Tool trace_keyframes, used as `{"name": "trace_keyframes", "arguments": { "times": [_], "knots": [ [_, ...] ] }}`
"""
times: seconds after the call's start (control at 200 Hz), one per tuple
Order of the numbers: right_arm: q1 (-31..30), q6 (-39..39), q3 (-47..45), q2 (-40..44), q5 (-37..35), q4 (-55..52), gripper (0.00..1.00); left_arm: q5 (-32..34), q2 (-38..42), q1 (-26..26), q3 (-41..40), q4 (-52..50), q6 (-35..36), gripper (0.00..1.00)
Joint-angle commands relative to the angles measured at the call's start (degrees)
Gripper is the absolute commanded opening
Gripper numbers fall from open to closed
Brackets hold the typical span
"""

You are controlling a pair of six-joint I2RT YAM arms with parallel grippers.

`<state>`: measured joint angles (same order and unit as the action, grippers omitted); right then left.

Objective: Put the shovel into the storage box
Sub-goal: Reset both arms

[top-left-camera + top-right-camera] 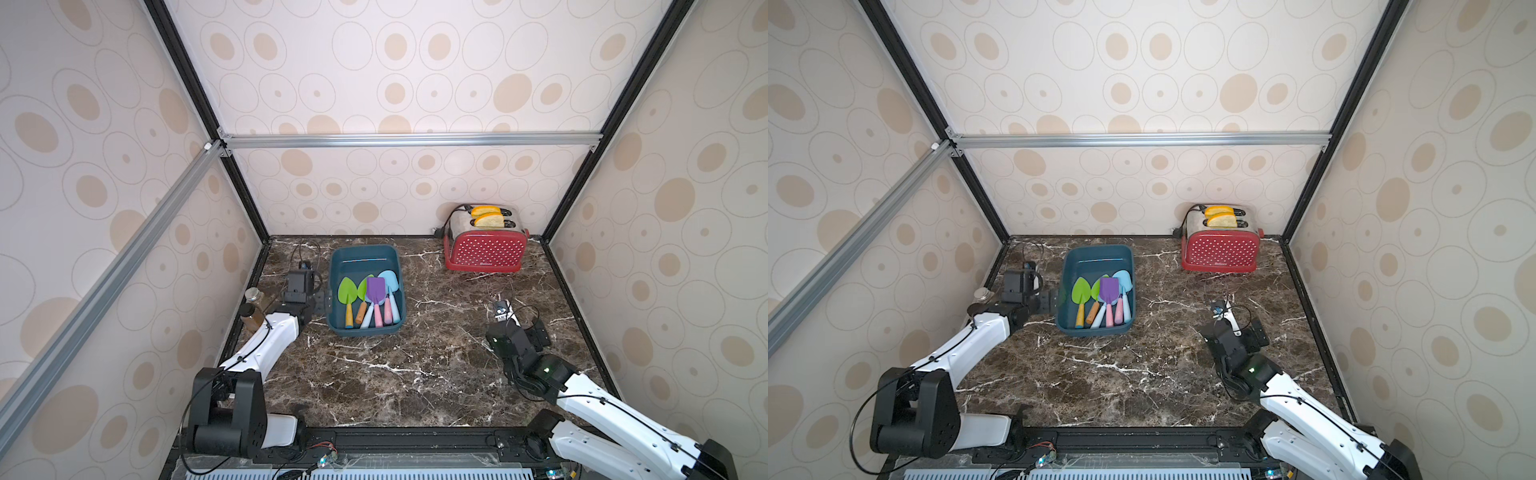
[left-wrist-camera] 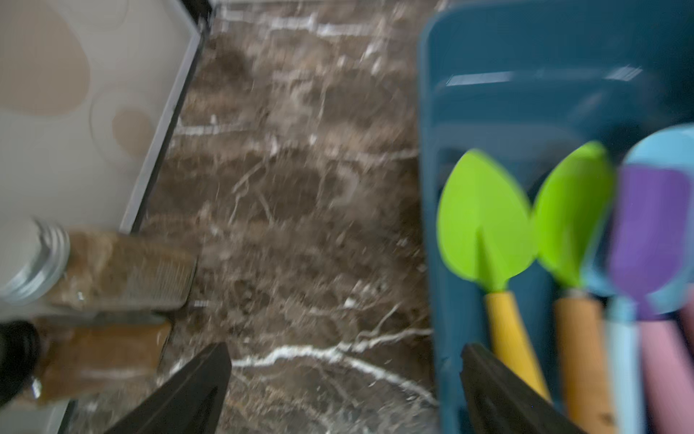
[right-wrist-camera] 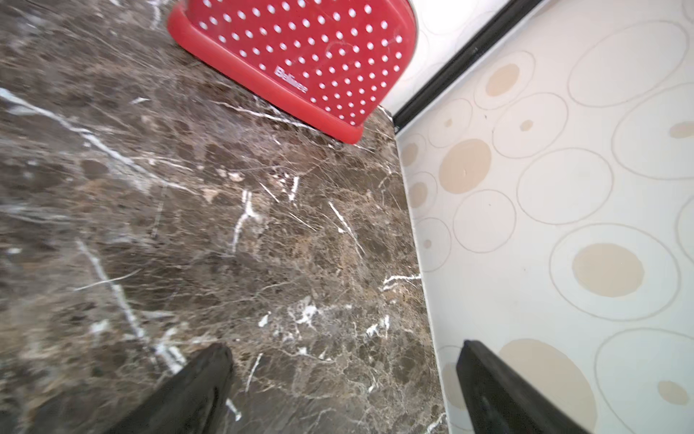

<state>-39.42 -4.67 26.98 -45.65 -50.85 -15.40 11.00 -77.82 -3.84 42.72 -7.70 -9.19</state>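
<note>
Left wrist view is showing my left gripper with its two black fingers standing wide apart and pinching nothing. One finger is hanging over the bare brown marble tabletop. Its mate is overlapping the left side of the shallow dark teal-blue plastic storage box, and I am not able to tell whether it is touching the rim. That is where I am expecting trouble: moving off low or sideways, that finger could be hooking the rolled rim and dragging or tipping the box. On my other flank a silver-lidded glass jar and a black-lidded glass jar are standing against the wall just beside my arm, so a wide swing could be toppling them. My right gripper is likewise spread and empty over bare marble, well apart from the red white-dotted toaster farther back.

Six toy shovels are lying flat inside the box, handles toward me and blades pointing away. Among them are a green-bladed yellow-handled shovel, a green-bladed orange-handled shovel, and a square purple shovel on a pink handle, partly covering a rounded pale blue shovel. I am seeing no shovel out on the marble, so I am judging the job done.
</note>
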Motion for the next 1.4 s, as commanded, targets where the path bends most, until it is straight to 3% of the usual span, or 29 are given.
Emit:
{"name": "trace_keyframes", "arguments": {
  "times": [0.0, 0.12, 0.205, 0.315, 0.431, 0.676, 0.761, 0.801, 0.876, 0.966, 1.037, 1.187, 1.247, 1.397],
  "knots": [
    [7.63, 6.75, -5.2, 3.97, 8.25, 17.56, 1.0, 7.85, -0.29, 3.04, -5.1, 17.92, 0.26, 0.99],
    [17.76, 4.22, -7.79, 2.49, 18.06, 23.2, 1.0, 8.22, -1.73, 3.68, -9.01, 29.23, 2.34, 0.99],
    [21.33, 4.14, -8.21, -3.59, 18.34, 27.92, 1.0, 8.71, -5.21, 3.84, -11.68, 39.6, 4.17, 0.99],
    [22.54, 7.06, -10.08, -13.85, 18.04, 41.38, 1.0, 7.64, -9.51, 3.9, -10.27, 40.79, 4.68, 0.99],
    [23.2, 9.99, -10.85, -24.3, 20.32, 54.66, 0.99, 7.49, -8.34, 4.12, -12.92, 44.3, 4.18, 0.99],
    [27.36, 13.67, -6.34, -35.72, 30.18, 62.76, 0.96, -2.59, -9.56, 4.34, -17.26, 53.06, 8.12, 0.98],
    [29.56, 13.15, -7.1, -40.38, 32.28, 70.13, 0.96, -3.58, -9.81, 4.4, -17.37, 53.27, 8.4, 0.98],
    [30.71, 11.37, -7.14, -39.86, 32.78, 68.63, 0.96, -3.7, -10.14, 4.5, -17.47, 53.94, 8.2, 0.98],
    [34.07, 9.33, -7.26, -39.38, 40.51, 66.78, 0.93, -5.22, -10.68, 5.73, -17.83, 55.01, 7.19, 0.98],
    [34.94, 8.82, -6.83, -43.5, 40.58, 70.66, 0.91, -5.38, -10.81, 5.7, -17.84, 54.99, 7.26, 0.98],
    [35.49, 8.46, -4.52, -42.0, 42.51, 63.06, 0.9, -5.38, -10.86, 5.76, -17.76, 54.95, 7.28, 0.98],
    [37.74, 7.4, -2.47, -42.45, 47.58, 59.96, 0.89, -5.12, -10.99, 5.7, -17.63, 54.81, 7.34, 0.99],
    [37.92, 7.39, -2.66, -42.64, 47.75, 60.53, 1.0, -5.05, -10.98, 5.75, -17.58, 54.73, 7.35, 0.99],
    [37.98, 7.32, -2.57, -42.44, 47.89, 60.12, 1.0, -5.06, -10.55, 5.7, -18.1, 55.26, 7.39, 0.99]
  ]
}}
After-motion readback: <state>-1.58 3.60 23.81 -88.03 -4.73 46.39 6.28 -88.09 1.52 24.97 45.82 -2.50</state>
